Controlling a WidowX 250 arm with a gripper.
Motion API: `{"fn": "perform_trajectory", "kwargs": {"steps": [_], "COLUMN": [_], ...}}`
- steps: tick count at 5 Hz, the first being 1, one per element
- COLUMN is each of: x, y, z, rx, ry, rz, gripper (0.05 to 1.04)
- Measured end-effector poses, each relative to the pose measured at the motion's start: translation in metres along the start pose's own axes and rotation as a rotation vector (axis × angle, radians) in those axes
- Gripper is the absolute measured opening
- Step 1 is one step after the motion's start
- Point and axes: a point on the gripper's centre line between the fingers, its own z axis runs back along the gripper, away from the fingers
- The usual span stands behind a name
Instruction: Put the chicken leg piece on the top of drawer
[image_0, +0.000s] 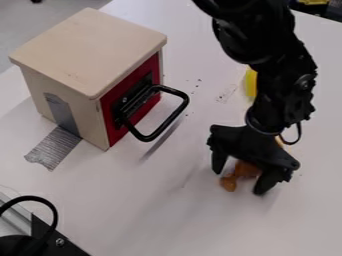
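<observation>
Firstly, we list one chicken leg piece (229, 184), orange-brown, lying on the white table (167, 215) between and beneath the gripper's two tips, its knobbed end jutting out toward the viewer. Item: one black gripper (238, 182), fingers spread astride the piece; whether either finger touches it, we cannot tell. Item: the black arm (275, 75), rising from the gripper toward the view's top edge. Item: a yellow object (251, 82), beyond the gripper and partly hidden by the arm. Item: the wooden drawer unit (93, 47), up and to the left of the gripper, well apart, its flat top bearing no piece; its black handle (171, 120) juts out on the side nearer the gripper.

Risks, as we judge them: closing off-centre may pinch only the narrow end, so that the piece swivels or slips out; closing too high may miss it. Once it is held, too low a crossing may snag the handle, and release near the top's edge may let it roll off.
</observation>
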Motion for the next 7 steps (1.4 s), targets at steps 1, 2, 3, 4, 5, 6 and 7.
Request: {"fn": "perform_trajectory", "kwargs": {"steps": [1,2,3,4,5,6,7], "x": [0.001,0.001,-0.010,0.004,0.014,0.029,0.032], "y": [0.002,0.002,0.011,0.030,0.057,0.097,0.142], "z": [-0.001,0.000,0.011,0.056,0.098,0.141,0.151], "rx": [-0.011,-0.017,-0.008,-0.052,-0.071,-0.102,-0.072], "ry": [0.001,-0.005,0.043,0.031,0.003,-0.052,-0.061], "rz": [0.013,0.014,-0.005,-0.006,0.031,0.085,0.148], "gripper": [0.682,0.390,0.306,0.306,0.306,0.306,0.306]}}
